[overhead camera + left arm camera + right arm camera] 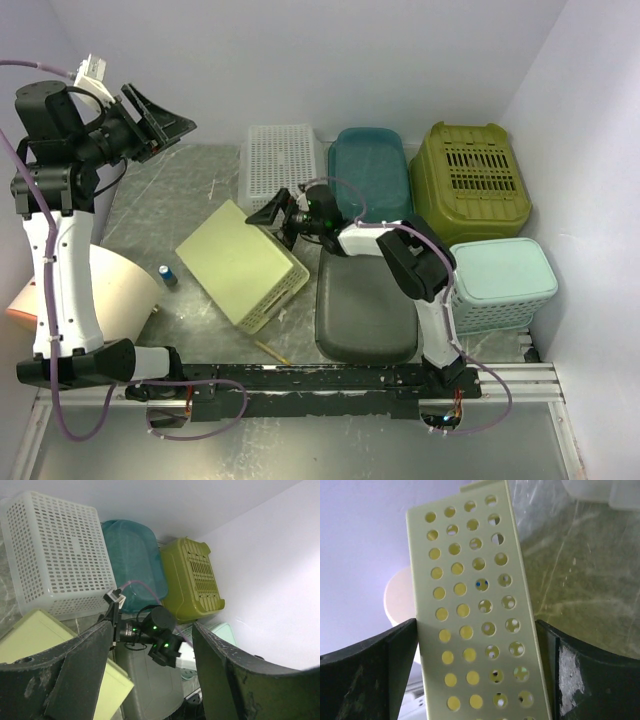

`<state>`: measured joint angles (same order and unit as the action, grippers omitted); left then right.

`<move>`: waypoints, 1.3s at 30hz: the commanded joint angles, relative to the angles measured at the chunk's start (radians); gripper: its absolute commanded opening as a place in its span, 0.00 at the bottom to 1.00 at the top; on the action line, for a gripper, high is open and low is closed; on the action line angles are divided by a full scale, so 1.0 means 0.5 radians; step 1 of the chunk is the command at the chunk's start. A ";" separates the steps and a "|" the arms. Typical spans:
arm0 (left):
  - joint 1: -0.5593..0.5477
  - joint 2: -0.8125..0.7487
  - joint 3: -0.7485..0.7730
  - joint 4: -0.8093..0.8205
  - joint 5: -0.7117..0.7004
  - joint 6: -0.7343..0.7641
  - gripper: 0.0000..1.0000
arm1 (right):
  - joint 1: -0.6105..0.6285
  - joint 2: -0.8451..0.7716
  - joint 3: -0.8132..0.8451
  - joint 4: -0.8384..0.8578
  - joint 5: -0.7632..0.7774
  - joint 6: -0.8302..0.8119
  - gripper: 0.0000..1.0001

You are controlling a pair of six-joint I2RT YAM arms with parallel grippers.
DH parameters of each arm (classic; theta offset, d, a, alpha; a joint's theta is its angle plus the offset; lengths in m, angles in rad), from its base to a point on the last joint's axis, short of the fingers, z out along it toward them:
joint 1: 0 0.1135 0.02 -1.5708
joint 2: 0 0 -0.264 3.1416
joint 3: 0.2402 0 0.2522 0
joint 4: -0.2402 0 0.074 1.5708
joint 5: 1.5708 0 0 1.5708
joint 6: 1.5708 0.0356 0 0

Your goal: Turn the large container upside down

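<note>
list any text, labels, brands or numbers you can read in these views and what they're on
No readable text in any view.
Small blue object on the table: any label is too small to read.
Yellow basket, white basket and olive basket: only perforations and slots, no lettering.
</note>
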<state>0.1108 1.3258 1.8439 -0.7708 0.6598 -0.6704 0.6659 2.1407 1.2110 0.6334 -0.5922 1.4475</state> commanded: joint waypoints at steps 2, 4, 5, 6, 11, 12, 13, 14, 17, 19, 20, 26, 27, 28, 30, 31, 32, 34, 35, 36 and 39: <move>0.010 -0.044 -0.036 0.092 0.043 -0.015 0.76 | 0.000 -0.226 0.188 -1.067 0.346 -0.766 0.95; 0.012 -0.044 -0.043 0.093 0.035 -0.007 0.76 | 0.003 -0.229 0.248 -1.217 0.411 -0.889 0.97; 0.009 -0.041 -0.047 0.093 0.032 -0.003 0.76 | 0.008 -0.231 0.292 -1.289 0.426 -0.957 0.99; 0.011 -0.041 -0.053 0.096 0.031 -0.003 0.76 | 0.015 -0.222 0.349 -1.377 0.432 -1.033 1.00; 0.009 -0.047 -0.086 0.118 0.040 -0.001 0.76 | 0.070 -0.123 0.552 -1.667 0.461 -1.278 1.00; 0.010 -0.047 -0.086 0.119 0.037 0.000 0.76 | 0.080 -0.114 0.571 -1.697 0.474 -1.297 1.00; 0.009 -0.049 -0.084 0.117 0.032 0.001 0.77 | 0.089 -0.112 0.579 -1.706 0.481 -1.313 1.00; 0.009 -0.050 -0.083 0.114 0.029 0.006 0.77 | 0.093 -0.111 0.584 -1.706 0.484 -1.324 1.00; 0.009 -0.052 -0.084 0.103 0.027 0.015 0.77 | 0.098 -0.133 0.575 -1.675 0.495 -1.331 1.00; 0.010 -0.055 -0.087 0.100 0.022 0.020 0.77 | 0.099 -0.154 0.596 -1.697 0.517 -1.362 1.00; 0.010 -0.059 -0.094 0.100 0.021 0.021 0.77 | 0.100 -0.172 0.599 -1.699 0.528 -1.377 1.00; 0.009 -0.074 -0.150 0.102 0.002 0.041 0.77 | 0.098 -0.426 0.536 -1.726 0.660 -1.491 1.00; 0.008 -0.076 -0.162 0.094 -0.010 0.054 0.77 | 0.100 -0.481 0.508 -1.723 0.686 -1.522 1.00; 0.008 -0.078 -0.176 0.082 -0.021 0.069 0.77 | 0.099 -0.547 0.469 -1.712 0.711 -1.554 1.00; 0.009 -0.084 -0.200 0.050 -0.052 0.102 0.77 | 0.099 -0.670 0.388 -1.705 0.794 -1.619 1.00; 0.008 -0.086 -0.210 0.036 -0.069 0.117 0.77 | 0.100 -0.747 0.343 -1.706 0.826 -1.659 1.00; 0.010 -0.091 -0.223 0.025 -0.075 0.130 0.77 | 0.099 -0.802 0.299 -1.703 0.866 -1.694 1.00; 0.011 -0.096 -0.244 0.009 -0.091 0.157 0.77 | 0.098 -0.901 0.179 -1.685 0.904 -1.739 1.00; 0.009 -0.099 -0.255 0.006 -0.090 0.165 0.77 | 0.098 -0.943 0.117 -1.671 0.906 -1.754 1.00; 0.010 -0.101 -0.267 0.003 -0.088 0.177 0.77 | 0.098 -0.977 0.056 -1.657 0.901 -1.766 1.00; 0.009 -0.113 -0.339 0.021 -0.067 0.199 0.77 | 0.099 -1.052 -0.081 -1.607 0.784 -1.810 1.00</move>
<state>0.1108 1.2957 1.7092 -0.7582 0.6285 -0.6090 0.7174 1.6291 1.2560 -0.1841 -0.1852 0.6029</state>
